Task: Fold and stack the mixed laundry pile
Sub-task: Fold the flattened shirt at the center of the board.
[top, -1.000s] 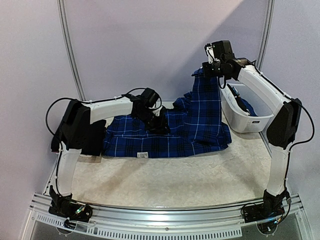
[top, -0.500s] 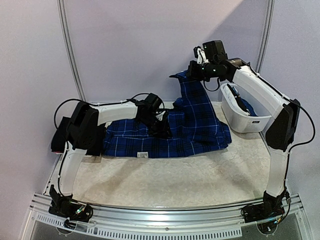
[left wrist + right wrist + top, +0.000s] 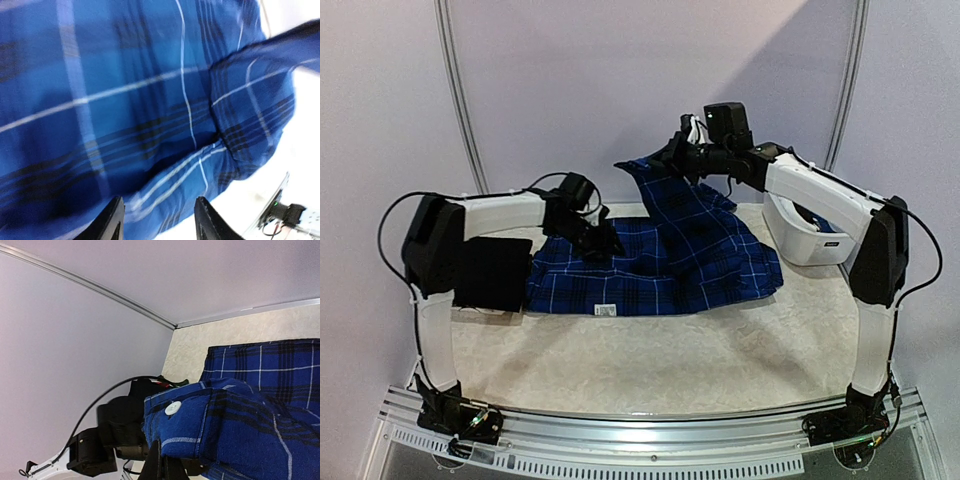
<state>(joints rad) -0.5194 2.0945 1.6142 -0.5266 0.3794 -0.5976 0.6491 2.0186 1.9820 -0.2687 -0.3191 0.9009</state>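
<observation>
While clamped, end effector (image 3: pixel 162 462) on shirt (image 3: pixel 705 255)

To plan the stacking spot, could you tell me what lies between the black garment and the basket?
In the top view, the plaid shirt fills that stretch, spread from the black garment's edge toward the basket.

- Legible text, brands, numbers: none in any view.
- Tag (image 3: pixel 605 310), white, on near hem of shirt (image 3: pixel 710 255): print too small to read.
- Sticker (image 3: pixel 830 241), dark with light marks, on front wall of basket (image 3: pixel 798 243): unreadable.
- Button (image 3: pixel 173 408), white, on shirt, right wrist view: no marking made out.
</observation>
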